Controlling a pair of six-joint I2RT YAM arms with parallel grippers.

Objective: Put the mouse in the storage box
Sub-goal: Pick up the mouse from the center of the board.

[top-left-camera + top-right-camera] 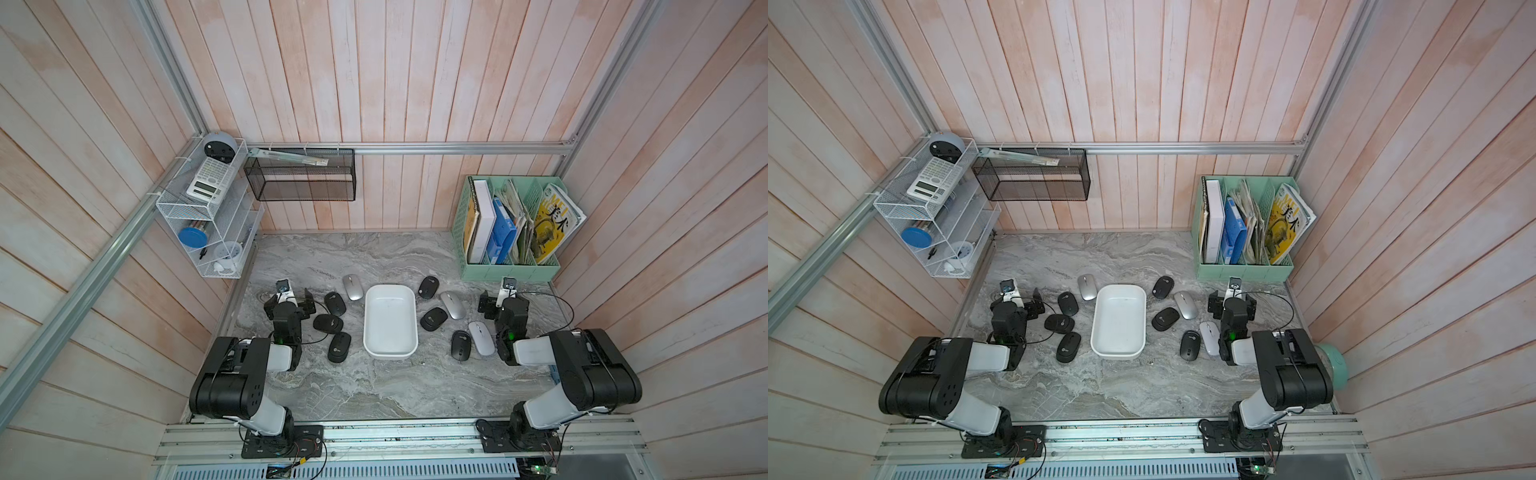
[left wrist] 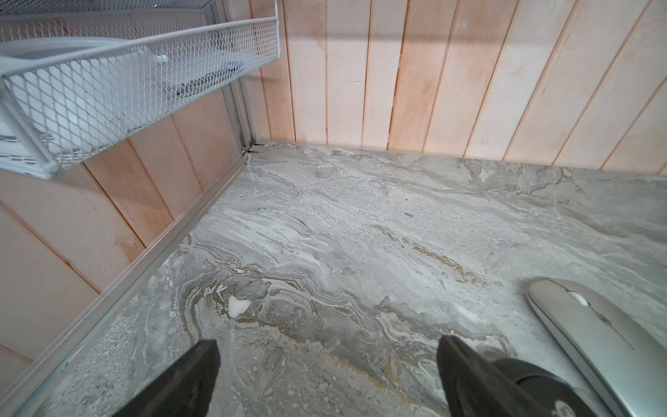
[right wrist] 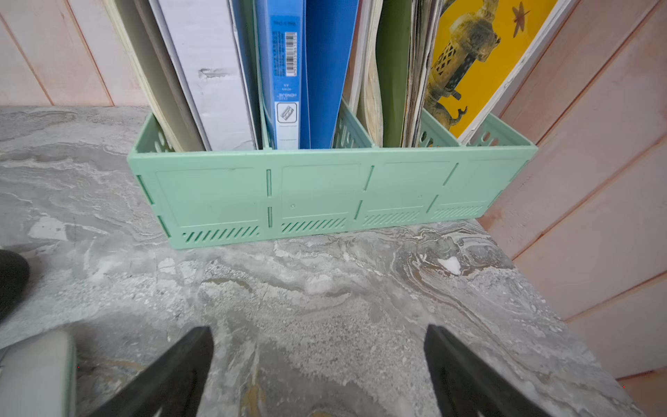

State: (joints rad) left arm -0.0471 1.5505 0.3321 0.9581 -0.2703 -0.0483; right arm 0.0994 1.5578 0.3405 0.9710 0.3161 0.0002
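As both jaws gape wide, L gripper (image 2: 326, 346) at 9, R gripper (image 3: 319, 334) at 3, I see storage box (image 1: 390, 320) centred, long axis 12–6; silver mouse (image 1: 353, 287) beside its 11 corner, nose 12; room at 6.

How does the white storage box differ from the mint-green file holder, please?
The storage box is plain white and low; the file holder is mint green, taller and perforated. The storage box is empty, while the file holder is packed with books and magazines. The storage box lies mid-table among the mice; the file holder stands in a far corner. Both are open-topped and rest on the marble table.
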